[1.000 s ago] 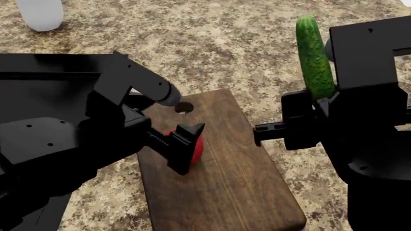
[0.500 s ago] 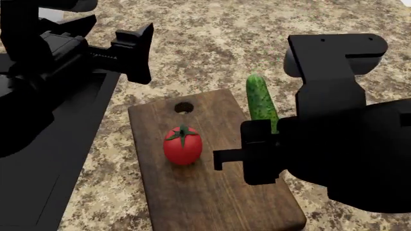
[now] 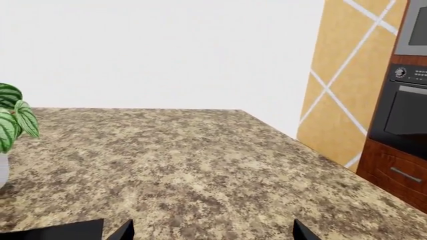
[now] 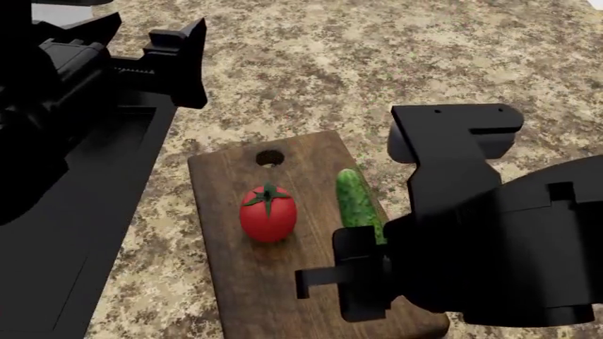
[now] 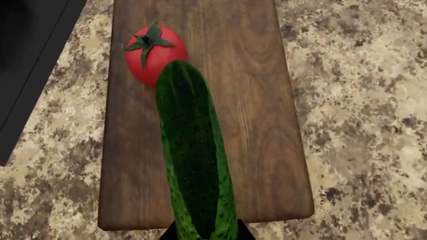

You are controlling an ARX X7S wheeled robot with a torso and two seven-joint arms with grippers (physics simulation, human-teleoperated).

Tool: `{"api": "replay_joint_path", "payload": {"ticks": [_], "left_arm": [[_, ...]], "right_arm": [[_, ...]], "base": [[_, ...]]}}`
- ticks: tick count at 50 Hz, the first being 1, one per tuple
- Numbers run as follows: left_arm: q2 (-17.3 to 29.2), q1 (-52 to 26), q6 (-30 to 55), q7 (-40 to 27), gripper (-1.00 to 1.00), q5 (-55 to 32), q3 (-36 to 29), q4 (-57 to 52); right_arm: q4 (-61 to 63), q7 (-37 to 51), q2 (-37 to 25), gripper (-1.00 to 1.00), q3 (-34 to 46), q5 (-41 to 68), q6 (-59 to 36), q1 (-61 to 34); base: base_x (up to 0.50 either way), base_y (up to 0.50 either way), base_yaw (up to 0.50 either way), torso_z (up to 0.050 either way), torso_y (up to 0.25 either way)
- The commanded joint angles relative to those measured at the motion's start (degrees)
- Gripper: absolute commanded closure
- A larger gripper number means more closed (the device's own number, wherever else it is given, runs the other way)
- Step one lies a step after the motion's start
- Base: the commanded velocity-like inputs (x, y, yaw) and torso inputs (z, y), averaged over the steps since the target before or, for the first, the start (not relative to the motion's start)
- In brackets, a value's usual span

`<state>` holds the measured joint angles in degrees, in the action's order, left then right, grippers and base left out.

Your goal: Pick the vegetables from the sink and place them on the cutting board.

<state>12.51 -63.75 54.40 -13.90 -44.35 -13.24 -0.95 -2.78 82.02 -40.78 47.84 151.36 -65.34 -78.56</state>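
My right gripper (image 4: 351, 277) has the cucumber (image 4: 357, 205) clamped over the board (image 4: 236, 275), tomato (image 4: 268, 212) at its 9 o'clock. Release too high and it might roll off the board's 3 o'clock edge. Left gripper (image 4: 183, 62) is open, empty.

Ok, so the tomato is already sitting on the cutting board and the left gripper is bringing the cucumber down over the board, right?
Not quite: it is the right gripper that holds the cucumber, as the head view and the right wrist view show. The left gripper is off to the side, holding nothing. The rest stands: the tomato sits on the cutting board, and the cucumber is over it.
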Motion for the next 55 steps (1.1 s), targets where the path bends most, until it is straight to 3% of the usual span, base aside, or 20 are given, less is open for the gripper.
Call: {"api": "replay_joint_path", "payload": {"ticks": [1, 24, 55], "left_arm": [[0.3, 0.4, -0.2, -0.4, -1.0, -0.4, 0.2, -0.2], [1.1, 1.0, -0.8, -0.2, -1.0, -1.1, 0.2, 0.0], [1.7, 1.6, -1.5, -0.4, -1.0, -1.5, -0.6, 0.1]], "right_arm": [[-7.2, -5.2, 3.3, 1.0, 0.7, -4.7, -3.9, -1.2], [-27.8, -23.1, 13.0, 1.0, 0.3, -25.7, -14.2, -5.8], [-28.8, -25.3, 12.6, 1.0, 3.6, -28.0, -14.4, -3.3]], "base": [[0.0, 0.0, 0.0, 0.0, 0.0], [0.0, 0.0, 0.0, 0.0, 0.0], [0.0, 0.0, 0.0, 0.0, 0.0]]}}
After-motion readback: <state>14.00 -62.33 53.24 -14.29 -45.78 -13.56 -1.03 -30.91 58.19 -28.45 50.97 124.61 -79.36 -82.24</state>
